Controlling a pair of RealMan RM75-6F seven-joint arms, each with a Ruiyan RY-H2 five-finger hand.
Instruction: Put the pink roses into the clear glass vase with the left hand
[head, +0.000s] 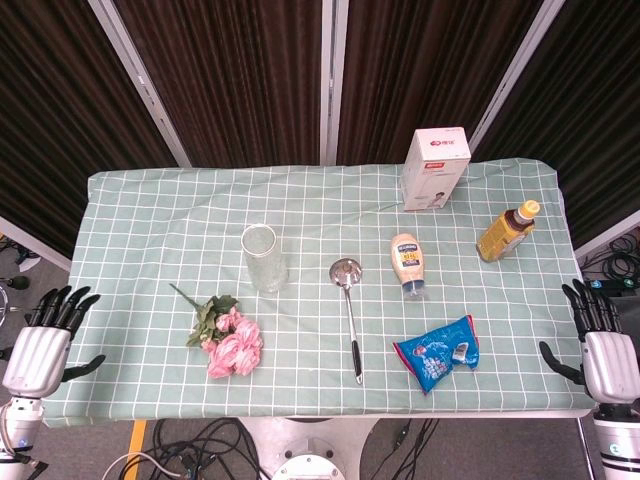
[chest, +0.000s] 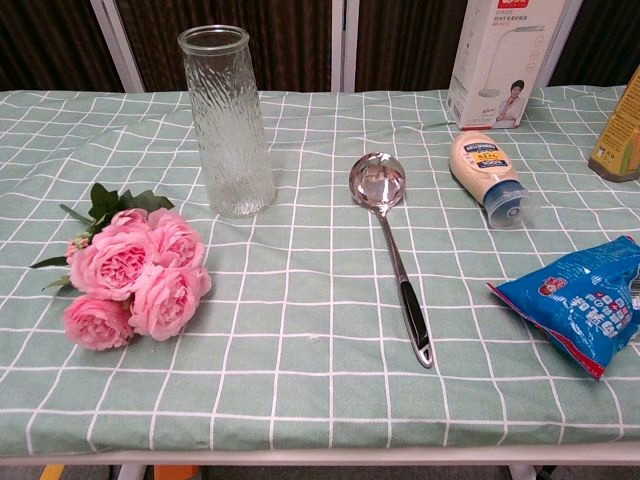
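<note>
Head view looks down on a table (head: 130, 210) under a green checked cloth, with the pink roses (head: 231, 344) lying flat at about 8 o'clock from the cloth's centre, stems pointing toward 10 o'clock. At 1 o'clock from the roses, near but apart from them, the clear glass vase (head: 264, 258) stands upright. A metal ladle (head: 350, 312) lies near centre with its bowl toward 12 o'clock; at 3 o'clock from it lies a mayonnaise bottle (head: 407, 264), and a blue snack bag (head: 438, 353) sits at 5 o'clock. A white box (head: 435, 168) stands at 1 o'clock and a yellow bottle (head: 505, 231) at 2 o'clock. The left hand (head: 45, 342) hangs off the table's 8 o'clock corner, fingers spread and holding nothing; the right hand (head: 603, 345) hangs off the 4 o'clock corner, likewise spread and empty. Chest view shows no hands; the roses (chest: 130, 277) lie at 8 o'clock, the vase (chest: 227, 122) stands at 11 o'clock, and the ladle (chest: 392, 245) is central.
</note>
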